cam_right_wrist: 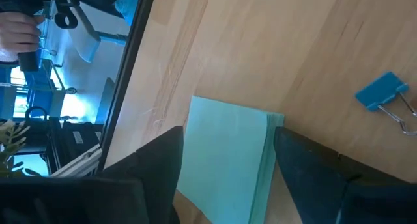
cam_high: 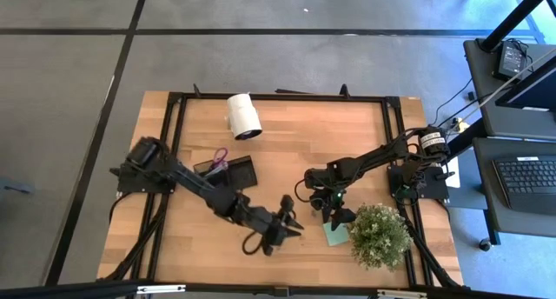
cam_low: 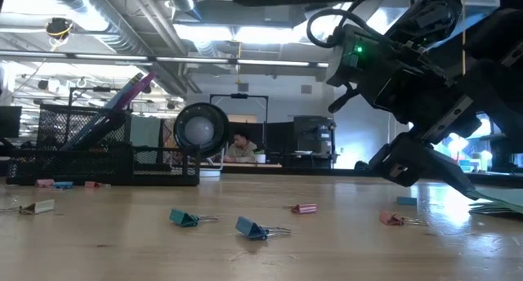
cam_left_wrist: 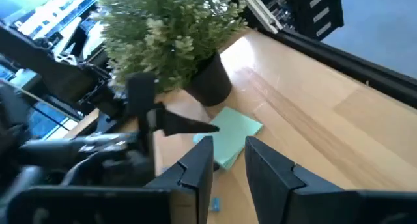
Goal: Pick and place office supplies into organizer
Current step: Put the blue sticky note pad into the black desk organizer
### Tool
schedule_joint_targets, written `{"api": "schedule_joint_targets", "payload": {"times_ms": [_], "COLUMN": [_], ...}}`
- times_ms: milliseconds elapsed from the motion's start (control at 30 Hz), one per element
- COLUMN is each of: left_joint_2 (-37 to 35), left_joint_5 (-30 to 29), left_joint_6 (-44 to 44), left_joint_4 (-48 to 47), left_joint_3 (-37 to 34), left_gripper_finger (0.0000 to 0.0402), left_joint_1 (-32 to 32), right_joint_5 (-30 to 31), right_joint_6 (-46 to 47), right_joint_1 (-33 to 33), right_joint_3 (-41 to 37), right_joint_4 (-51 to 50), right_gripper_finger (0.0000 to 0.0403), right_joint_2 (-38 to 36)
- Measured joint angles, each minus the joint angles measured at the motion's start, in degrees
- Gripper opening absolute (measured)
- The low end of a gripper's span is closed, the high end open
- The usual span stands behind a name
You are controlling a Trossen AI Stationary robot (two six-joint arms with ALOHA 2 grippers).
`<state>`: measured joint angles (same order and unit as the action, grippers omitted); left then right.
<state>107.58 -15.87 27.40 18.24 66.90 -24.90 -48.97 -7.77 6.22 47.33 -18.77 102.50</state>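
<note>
Right tool (cam_right_wrist: 228,178) straddles pale green square sticky-note pad (cam_right_wrist: 228,152).

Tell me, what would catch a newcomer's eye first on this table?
Probably the bushy green plant at the table's near right corner, beside a pale green notepad. The right hand straddles that notepad with open fingers. Colored clips lie scattered on the wood, and a black tray sits at the left.
</note>
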Motion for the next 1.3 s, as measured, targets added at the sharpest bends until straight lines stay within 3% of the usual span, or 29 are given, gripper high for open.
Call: {"api": "schedule_joint_targets", "payload": {"times_ms": [267,533,833,933,1133,1300], "left_joint_2": [9.38,17.00,26.06,28.64,32.40,34.40], "left_joint_5": [-0.02,9.36,9.54,7.84,-1.72,-4.37], "left_joint_6": [1.78,1.49,0.22,-0.01,-2.26,-7.12], "left_joint_4": [0.36,1.53,0.71,0.66,0.49,-8.65], "left_joint_3": [10.30,16.18,25.98,28.74,32.30,37.87], "left_gripper_finger": [0.0057,0.0020,0.0003,0.0001,0.0002,0.0002], "left_joint_1": [-0.69,1.19,2.59,2.59,1.98,1.64], "right_joint_5": [-0.02,0.91,1.34,1.38,1.70,1.56], "right_joint_6": [-0.03,1.44,1.68,1.71,1.97,1.77], "right_joint_1": [0.41,0.81,0.81,0.81,0.80,0.83], "right_joint_3": [0.00,0.00,0.02,0.02,0.02,0.04], "right_joint_4": [-0.21,-0.21,-0.26,-0.26,-0.37,-0.30], "right_gripper_finger": [0.0243,0.0243,0.0243,0.0243,0.0243,0.0243], "right_joint_2": [-0.01,-0.02,-0.02,-0.02,-0.02,-0.02]}}
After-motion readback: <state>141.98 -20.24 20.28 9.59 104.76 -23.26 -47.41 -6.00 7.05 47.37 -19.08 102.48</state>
